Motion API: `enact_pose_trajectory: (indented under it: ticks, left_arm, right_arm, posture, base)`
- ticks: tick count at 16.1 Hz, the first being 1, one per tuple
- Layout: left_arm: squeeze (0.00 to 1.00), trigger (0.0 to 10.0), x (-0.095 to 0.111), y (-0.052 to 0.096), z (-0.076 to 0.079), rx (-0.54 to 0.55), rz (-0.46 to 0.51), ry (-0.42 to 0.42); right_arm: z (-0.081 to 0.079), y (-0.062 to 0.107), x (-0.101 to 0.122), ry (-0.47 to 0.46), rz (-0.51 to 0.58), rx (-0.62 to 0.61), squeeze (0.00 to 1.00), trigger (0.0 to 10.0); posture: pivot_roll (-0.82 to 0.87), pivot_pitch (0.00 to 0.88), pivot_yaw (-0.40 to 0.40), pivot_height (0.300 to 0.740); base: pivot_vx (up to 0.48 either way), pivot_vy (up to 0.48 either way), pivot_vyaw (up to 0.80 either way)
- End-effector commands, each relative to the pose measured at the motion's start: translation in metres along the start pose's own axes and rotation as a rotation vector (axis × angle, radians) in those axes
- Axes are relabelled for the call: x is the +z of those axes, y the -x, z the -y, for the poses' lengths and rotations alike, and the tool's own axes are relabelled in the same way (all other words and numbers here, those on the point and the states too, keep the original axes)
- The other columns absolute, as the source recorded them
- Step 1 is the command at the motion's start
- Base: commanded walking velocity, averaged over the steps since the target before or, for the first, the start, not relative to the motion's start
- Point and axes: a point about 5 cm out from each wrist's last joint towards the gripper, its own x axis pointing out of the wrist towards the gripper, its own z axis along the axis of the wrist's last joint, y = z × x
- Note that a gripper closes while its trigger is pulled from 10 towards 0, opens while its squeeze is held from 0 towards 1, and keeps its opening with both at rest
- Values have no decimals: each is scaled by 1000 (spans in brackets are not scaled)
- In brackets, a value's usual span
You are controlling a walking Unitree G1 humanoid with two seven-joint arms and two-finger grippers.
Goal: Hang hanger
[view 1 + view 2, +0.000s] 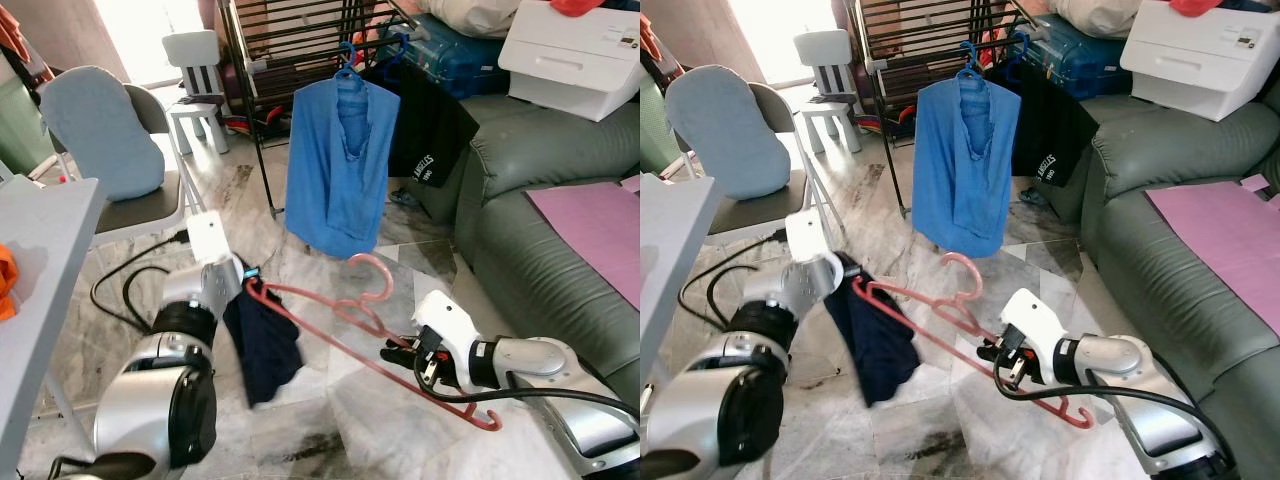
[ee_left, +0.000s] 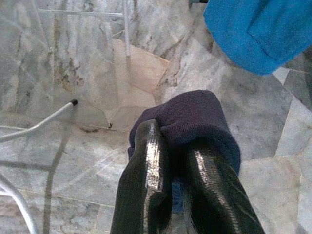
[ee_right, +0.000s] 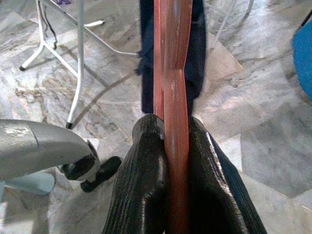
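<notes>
A pink hanger (image 1: 350, 315) lies tilted in the air between my two arms, its hook (image 1: 375, 272) pointing toward the rack. My right gripper (image 1: 398, 352) is shut on the hanger's bar (image 3: 176, 146), the fingers (image 3: 141, 185) pressing both sides. A dark navy garment (image 1: 262, 345) hangs from my left gripper. My left gripper (image 1: 243, 283) is shut on that garment (image 2: 195, 122), whose cloth bulges over the fingertips (image 2: 148, 161). Beyond stands a dark clothes rack (image 1: 290, 40) with a blue shirt (image 1: 338, 165) on a blue hanger.
A grey-green sofa (image 1: 545, 250) with a pink mat runs along the right. A folding chair (image 1: 110, 150) with a blue cushion and a grey table (image 1: 40, 260) stand on the left. A black garment (image 1: 430, 125) hangs by the blue shirt. A cable (image 1: 125, 285) lies on the marble floor.
</notes>
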Motion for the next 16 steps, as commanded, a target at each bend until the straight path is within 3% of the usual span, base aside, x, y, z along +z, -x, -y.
enact_pose_trajectory:
  ticks: [1,6,8,12,15,16]
  left_arm:
    - [0,10000,17,7,6,-17,17,28]
    - [0,10000,30,21,23,-79,-4,78]
    - [0,10000,33,29,30,-110,-25,94]
    - [0,10000,33,34,23,-122,-18,82]
    - [0,10000,28,53,24,-270,28,32]
    - [0,10000,27,55,20,-301,90,22]
  right_arm:
    - [-6,-4,7,15,27,36,0,10000]
    - [1,-13,5,-17,37,-21,0,10000]
    - [16,-18,4,-54,42,-133,0,10000]
    - [29,-21,-4,-102,15,-222,0,10000]
    - [46,-21,-13,-145,-12,-348,0,10000]
    - [49,-21,-12,-142,-5,-366,0,10000]
  posture:
    - [-108,5,148,740]
    - [-102,5,147,740]
    - [-95,5,145,740]
    - [-88,5,137,740]
    - [-80,5,129,740]
    - [-80,4,128,740]
  base:
    - [0,0,0]
    - [0,0,0]
    - [0,0,0]
    - [0,0,0]
    - [0,0,0]
    - [0,0,0]
